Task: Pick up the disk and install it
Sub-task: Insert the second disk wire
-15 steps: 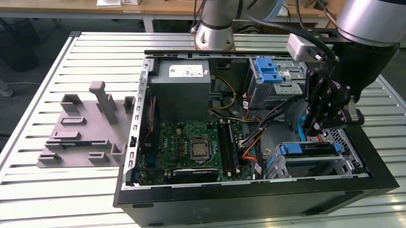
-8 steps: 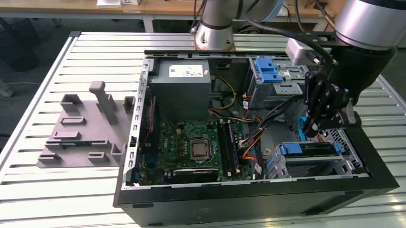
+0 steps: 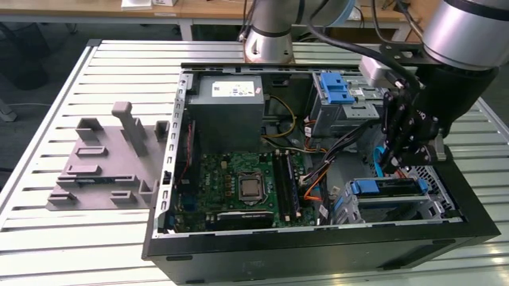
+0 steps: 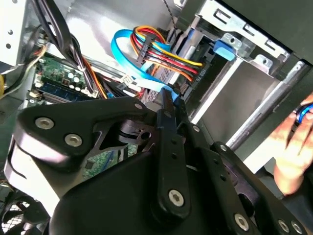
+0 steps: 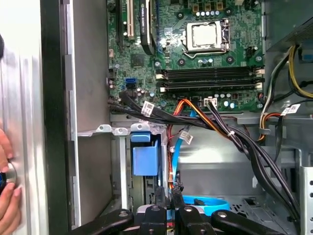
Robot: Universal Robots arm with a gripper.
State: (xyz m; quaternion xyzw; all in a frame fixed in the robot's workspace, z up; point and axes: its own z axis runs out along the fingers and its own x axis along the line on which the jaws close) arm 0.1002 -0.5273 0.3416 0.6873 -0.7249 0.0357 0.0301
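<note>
Gripper [image 3: 395,162] down inside the open computer case [image 3: 238,253], right of centre in the exterior view, fingertips [image 4: 167,100] drawn together; cannot tell whether they nip anything. Blue flat cable [image 4: 128,54] and a bundle of coloured wires [image 4: 166,55] touching or just beside the tips. Disk [image 3: 395,188] seated in the drive cage [image 3: 433,205] at lower right of the exterior view, just below the gripper, its blue carrier front [image 5: 145,159] facing the motherboard [image 3: 242,185]. Cables crowd the gap between cage and board; case wall close on the exterior view's right. 1 person's hand [image 5: 7,198] rests outside the case.
</note>
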